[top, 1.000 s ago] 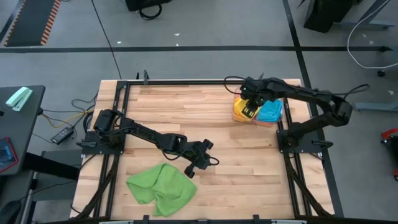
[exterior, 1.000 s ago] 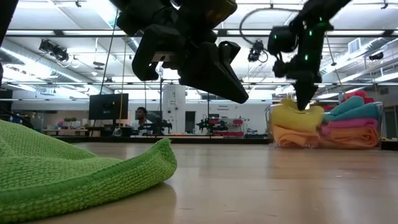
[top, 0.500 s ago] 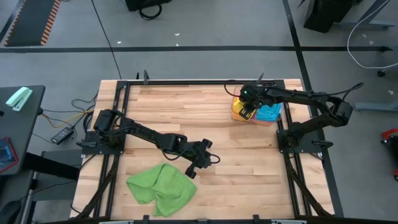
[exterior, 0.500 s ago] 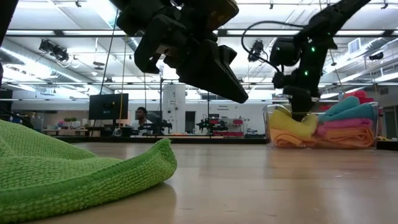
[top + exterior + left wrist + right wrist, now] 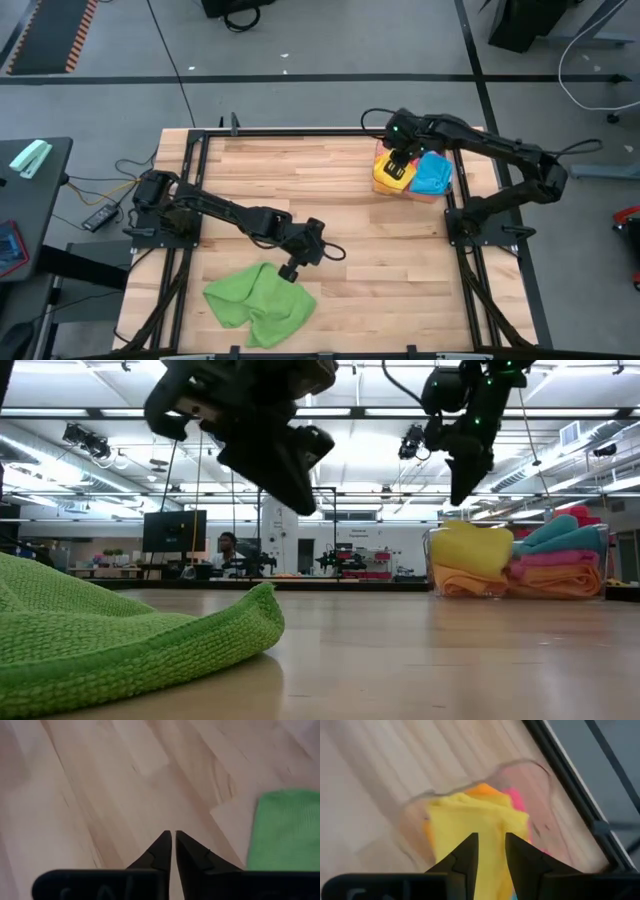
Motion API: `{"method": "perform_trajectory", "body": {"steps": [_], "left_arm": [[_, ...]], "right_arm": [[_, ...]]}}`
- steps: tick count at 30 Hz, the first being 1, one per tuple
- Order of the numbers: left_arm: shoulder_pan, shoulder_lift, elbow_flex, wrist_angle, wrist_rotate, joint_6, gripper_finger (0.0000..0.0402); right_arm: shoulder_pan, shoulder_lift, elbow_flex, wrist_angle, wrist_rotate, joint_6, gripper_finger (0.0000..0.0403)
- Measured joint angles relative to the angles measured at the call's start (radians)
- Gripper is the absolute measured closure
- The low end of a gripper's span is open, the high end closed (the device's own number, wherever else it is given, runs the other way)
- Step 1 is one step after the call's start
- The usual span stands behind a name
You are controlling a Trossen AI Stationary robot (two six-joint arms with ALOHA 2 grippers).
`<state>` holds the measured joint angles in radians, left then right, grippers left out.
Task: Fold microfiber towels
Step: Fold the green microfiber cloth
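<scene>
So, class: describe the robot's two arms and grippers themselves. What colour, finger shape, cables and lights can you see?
Both arms are dark, near black, built of slim jointed links. The left gripper ends in two black fingers tapering to points. The right gripper has similar dark wedge-shaped fingers. A thin black cable loops over the right arm, and small green lights glow on its wrist.

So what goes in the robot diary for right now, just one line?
left claw: shut, above bare wood beside green towel | right claw: slightly open, empty, above yellow towel in bin

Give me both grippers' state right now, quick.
Left gripper: nearly closed, holding nothing, over bare wood beside the green towel.
Right gripper: slightly open, empty, above the yellow towel in the bin.
</scene>
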<state>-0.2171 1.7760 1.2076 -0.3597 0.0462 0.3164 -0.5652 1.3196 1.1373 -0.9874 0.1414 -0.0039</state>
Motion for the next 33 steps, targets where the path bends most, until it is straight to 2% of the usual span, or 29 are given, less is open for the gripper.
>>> {"method": "perform_trajectory", "body": {"steps": [6, 9, 15, 19, 25, 28, 33], "left_arm": [[-0.001, 0.000, 0.000, -0.149, 0.000, -0.051, 0.0352], [-0.008, -0.003, 0.000, -0.206, 0.014, -0.122, 0.0346], [-0.015, -0.003, 0.000, -0.268, 0.130, -0.302, 0.0334], [-0.026, -0.003, 0.000, -0.352, 0.159, -0.441, 0.0320], [-0.073, -0.003, -0.005, -0.460, 0.126, -0.569, 0.0299], [-0.102, -0.003, -0.024, -0.470, 0.056, -0.602, 0.0287], [-0.106, -0.003, -0.057, -0.509, 0.042, -0.717, 0.0269]], "right_arm": [[0.079, -0.003, -0.038, 0.148, -0.160, -0.036, 0.0297], [0.138, -0.003, -0.046, 0.211, -0.202, -0.021, 0.0297], [0.295, -0.003, -0.050, 0.347, -0.210, -0.052, 0.0297], [0.400, -0.003, -0.051, 0.402, -0.209, -0.084, 0.0297], [0.529, 0.002, -0.057, 0.437, -0.197, -0.106, 0.0297], [0.576, 0.002, -0.107, 0.532, -0.188, -0.126, 0.0297], [0.610, 0.002, -0.210, 0.694, -0.187, -0.157, 0.0297]]}}
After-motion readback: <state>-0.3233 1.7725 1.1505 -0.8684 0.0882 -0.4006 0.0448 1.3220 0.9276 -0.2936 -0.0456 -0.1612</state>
